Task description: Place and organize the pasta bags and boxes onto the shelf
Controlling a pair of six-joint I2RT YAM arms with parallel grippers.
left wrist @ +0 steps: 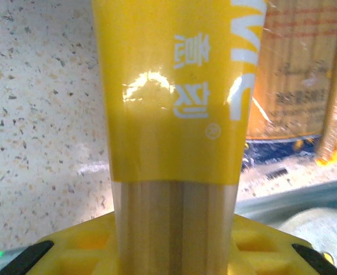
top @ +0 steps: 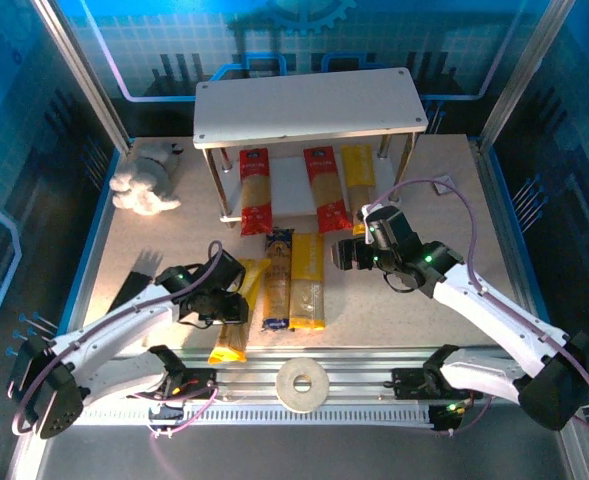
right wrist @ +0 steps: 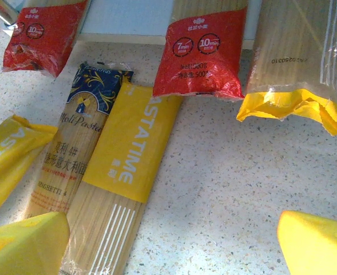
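Since the left gripper (top: 220,302) straddles the long yellow-and-clear plastic spaghetti pack (top: 231,340) lying well in front of the white two-tier shelf (top: 309,100), its fingers closed on the pack, a squeeze near mid-length should lift it level.

Two red packs (top: 255,190) and one yellow pack (top: 358,175) lie on the shelf's (top: 309,105) lower board, upper centre. A blue-ended pack (top: 277,280) and two yellow packs (top: 307,282) lie below.

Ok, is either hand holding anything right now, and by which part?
Left hand straddles the leftmost yellow pack about mid-length; its fingers are closed on the pack. Right hand is open, empty.
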